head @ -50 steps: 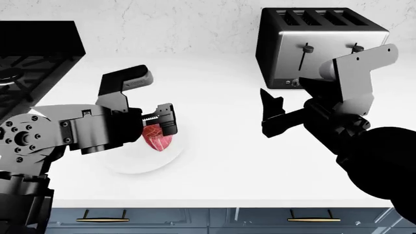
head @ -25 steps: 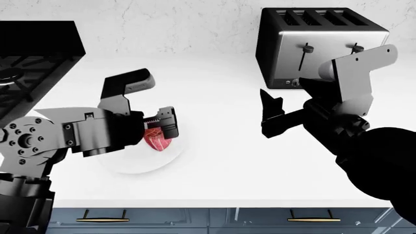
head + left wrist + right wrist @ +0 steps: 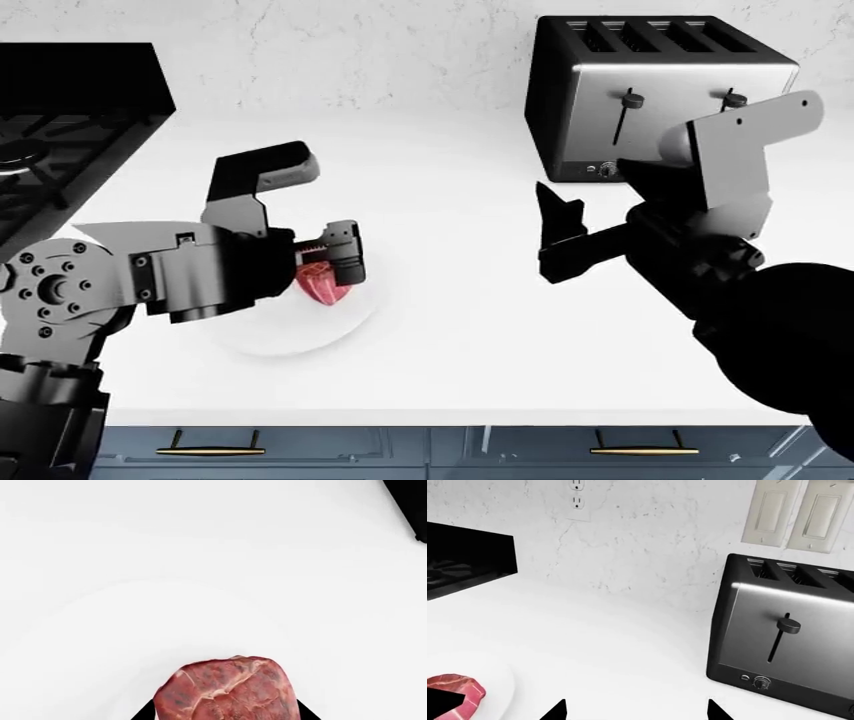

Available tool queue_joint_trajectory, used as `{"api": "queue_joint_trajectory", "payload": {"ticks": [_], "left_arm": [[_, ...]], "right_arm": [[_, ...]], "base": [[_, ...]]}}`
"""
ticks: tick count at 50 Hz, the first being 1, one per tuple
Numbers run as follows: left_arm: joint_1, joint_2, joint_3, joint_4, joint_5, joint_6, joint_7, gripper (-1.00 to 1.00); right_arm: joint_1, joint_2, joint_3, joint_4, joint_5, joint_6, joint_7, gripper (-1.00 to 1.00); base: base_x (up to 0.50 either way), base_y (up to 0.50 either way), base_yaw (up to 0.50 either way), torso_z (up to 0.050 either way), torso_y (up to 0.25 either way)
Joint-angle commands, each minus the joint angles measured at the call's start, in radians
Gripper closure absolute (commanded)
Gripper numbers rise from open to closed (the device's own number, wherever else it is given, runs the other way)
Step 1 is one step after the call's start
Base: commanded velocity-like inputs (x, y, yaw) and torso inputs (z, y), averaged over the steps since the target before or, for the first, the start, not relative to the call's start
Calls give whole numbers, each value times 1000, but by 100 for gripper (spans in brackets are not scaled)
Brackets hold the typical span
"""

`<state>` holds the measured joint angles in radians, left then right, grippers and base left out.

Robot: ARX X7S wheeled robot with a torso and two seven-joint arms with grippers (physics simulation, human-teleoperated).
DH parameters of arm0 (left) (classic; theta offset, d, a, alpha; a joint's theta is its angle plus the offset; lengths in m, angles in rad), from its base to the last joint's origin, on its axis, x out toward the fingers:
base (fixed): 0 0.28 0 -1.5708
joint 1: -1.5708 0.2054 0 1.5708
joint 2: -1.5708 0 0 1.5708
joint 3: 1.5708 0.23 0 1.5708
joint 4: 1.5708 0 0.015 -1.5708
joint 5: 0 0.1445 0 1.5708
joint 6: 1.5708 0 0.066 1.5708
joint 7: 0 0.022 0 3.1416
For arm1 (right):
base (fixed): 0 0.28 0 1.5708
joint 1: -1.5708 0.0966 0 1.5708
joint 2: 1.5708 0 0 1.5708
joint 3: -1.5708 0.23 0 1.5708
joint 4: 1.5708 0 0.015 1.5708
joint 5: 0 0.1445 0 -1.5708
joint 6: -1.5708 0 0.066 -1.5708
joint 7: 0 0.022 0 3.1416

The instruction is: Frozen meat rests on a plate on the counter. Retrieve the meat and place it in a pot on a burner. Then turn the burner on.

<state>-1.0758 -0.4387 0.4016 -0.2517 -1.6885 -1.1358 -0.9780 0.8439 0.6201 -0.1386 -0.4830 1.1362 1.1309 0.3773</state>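
Note:
My left gripper (image 3: 328, 272) is shut on the frozen meat (image 3: 323, 288), a red-pink marbled chunk, and holds it just over the far right part of the white plate (image 3: 267, 335). In the left wrist view the meat (image 3: 225, 687) sits between the two black fingertips (image 3: 143, 715), with the plate (image 3: 133, 630) below. The right wrist view shows the meat (image 3: 457, 694) on the plate's (image 3: 497, 687) side. My right gripper (image 3: 558, 238) is open and empty, hovering over the counter (image 3: 454, 330) in front of the toaster; its tips (image 3: 557, 712) frame bare counter. The pot is out of view.
A black and steel toaster (image 3: 654, 95) stands at the back right, also in the right wrist view (image 3: 787, 650). The black stove with grates (image 3: 54, 130) is at the far left. Blue-grey cabinets with brass handles (image 3: 210, 448) run below the counter edge.
My left gripper, shut on the meat, has hardly shifted, so the meat sits in about the same place over the plate. The right arm has barely moved.

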Motion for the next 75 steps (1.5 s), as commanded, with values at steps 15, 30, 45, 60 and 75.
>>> {"api": "queue_joint_trajectory", "payload": {"ticks": [15,30,45,60,75], "left_arm": [[-28,-45,-56,128,-109,18,-126,100],[-45,-98,-119,281,-127,41,-109,100],[-48,-129,-148,328,-85,65,-66,100],[-55,-143,-152,341,-85,73,-66,100],[-64,-144,-142,341,-83,74,-65,100]], "right_arm": [[23,30,87,-92,151,46,119,-100],[26,36,111,-101,124,-4,101,-100],[33,44,77,-103,62,-36,52,-100],[39,52,73,-114,71,-39,49,-100],[33,57,65,-114,65,-51,37,-100]], "base": [[0,0,0,0,1],[0,0,0,0,0],[0,200,0,0,1],[0,500,0,0,1],[0,500,0,0,1]]}}
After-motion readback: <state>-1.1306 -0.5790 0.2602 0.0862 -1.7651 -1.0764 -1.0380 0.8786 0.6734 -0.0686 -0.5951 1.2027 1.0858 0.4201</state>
